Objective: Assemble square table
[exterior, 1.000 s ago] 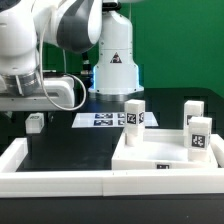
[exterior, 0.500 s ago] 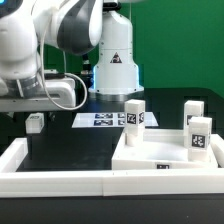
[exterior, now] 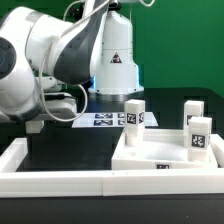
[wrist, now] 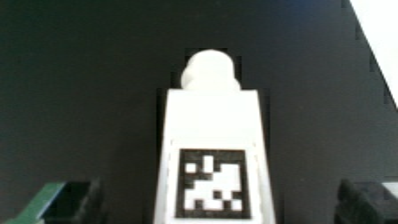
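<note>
The square table top [exterior: 150, 163] lies flat at the front on the exterior view's right. Three white tagged legs [exterior: 134, 114] [exterior: 192, 108] [exterior: 198, 138] stand upright on it. A fourth leg [exterior: 35, 126] sits on the black surface at the exterior view's left, under the arm. In the wrist view this leg [wrist: 214, 130] shows its tag and its rounded peg end. My gripper [wrist: 214, 205] is open, and each dark fingertip [wrist: 59, 203] stands well clear of the leg's sides. The arm's bulk hides the gripper in the exterior view.
The marker board [exterior: 103, 120] lies flat behind the table top. White rim bars [exterior: 60, 182] edge the black surface at the front and the left. A black and white robot base [exterior: 115, 60] stands at the back.
The arm has swung and dropped lower over the left-hand leg, now filling more of the exterior view. The legs and the table top have not moved. The jaws stay wide.
</note>
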{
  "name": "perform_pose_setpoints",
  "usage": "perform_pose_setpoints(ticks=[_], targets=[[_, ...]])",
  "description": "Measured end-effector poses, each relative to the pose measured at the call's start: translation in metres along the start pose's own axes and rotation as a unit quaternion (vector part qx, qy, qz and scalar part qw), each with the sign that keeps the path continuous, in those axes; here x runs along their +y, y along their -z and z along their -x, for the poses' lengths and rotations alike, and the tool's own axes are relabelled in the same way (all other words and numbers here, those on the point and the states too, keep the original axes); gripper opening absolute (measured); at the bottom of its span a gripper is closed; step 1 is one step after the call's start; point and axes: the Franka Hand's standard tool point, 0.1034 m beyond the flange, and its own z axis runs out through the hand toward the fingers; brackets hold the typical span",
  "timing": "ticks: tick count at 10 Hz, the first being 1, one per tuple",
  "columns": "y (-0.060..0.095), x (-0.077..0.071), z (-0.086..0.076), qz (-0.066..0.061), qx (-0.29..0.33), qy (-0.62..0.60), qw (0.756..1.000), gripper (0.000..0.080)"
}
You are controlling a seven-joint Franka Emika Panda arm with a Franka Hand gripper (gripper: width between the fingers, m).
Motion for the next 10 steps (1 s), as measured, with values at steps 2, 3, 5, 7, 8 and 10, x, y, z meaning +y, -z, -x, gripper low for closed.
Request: perform_pose_setpoints(ticks=[2,3,5,7,8,10], targets=[[0.0002,-0.0011,-0.0017,0.003,0.004,0.002,1.000,0.0649],[-0.0013,-0.0020,-0.0024,0.004,0.003,-0.004,1.000,0.0649],[-0.0038,-0.0062,-0.0029,0.008,-0.003,-0.020,1.000,0.0649],[-0.0080,-0.0083,-0.0023,0.007,-0.056,-0.025,0.998,0.0649],[-0.0081,-0.0074,-0.0038,0.009,-0.053,-0.025,0.998,0.0649],[-0.0084,-0.0069,-0.0034,0.008,-0.053,-0.026,0.998,0.0622]])
